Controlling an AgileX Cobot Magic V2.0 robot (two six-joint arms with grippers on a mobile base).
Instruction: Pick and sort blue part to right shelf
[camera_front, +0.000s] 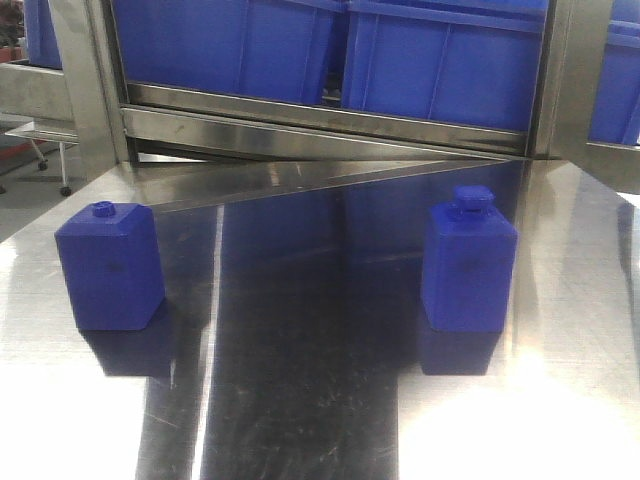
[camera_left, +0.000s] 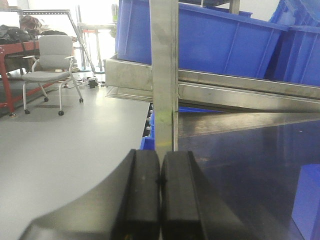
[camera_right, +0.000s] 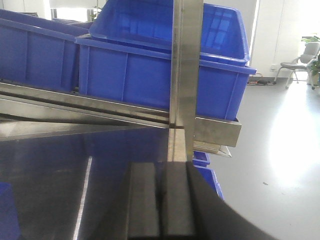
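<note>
Standing upright on the steel desk (camera_front: 300, 400), the blue part (camera_front: 468, 262) was seen from the front with its chunky cap uppermost, on the half of the desk belonging to the right tool (camera_right: 161, 200). Well apart from it, on the left tool's (camera_left: 160, 180) side, stood a shorter blue block (camera_front: 108, 265) with a small round knob. The two did not touch, and neither was touched by a tool.

Left wrist view: the tool's two black pads (camera_left: 142, 190) were pressed together with no gap and nothing between them. A blue corner (camera_left: 307, 200) showed ahead and to the right of this tool, too cropped to identify.

Right wrist view: the pads (camera_right: 142, 200) of this tool likewise met face to face, gripping nothing. Directly ahead of it rose a steel post of the right shelf (camera_right: 186, 75), with a large blue bin (camera_right: 150, 70) resting on the rack behind and to the left of the post. A blue sliver (camera_right: 7, 210) lay at the far left of this tool; I could not tell which object it was.

Beyond both tools the shelf's flat front rail (camera_front: 330, 128) ran across the far edge of the desk.
</note>
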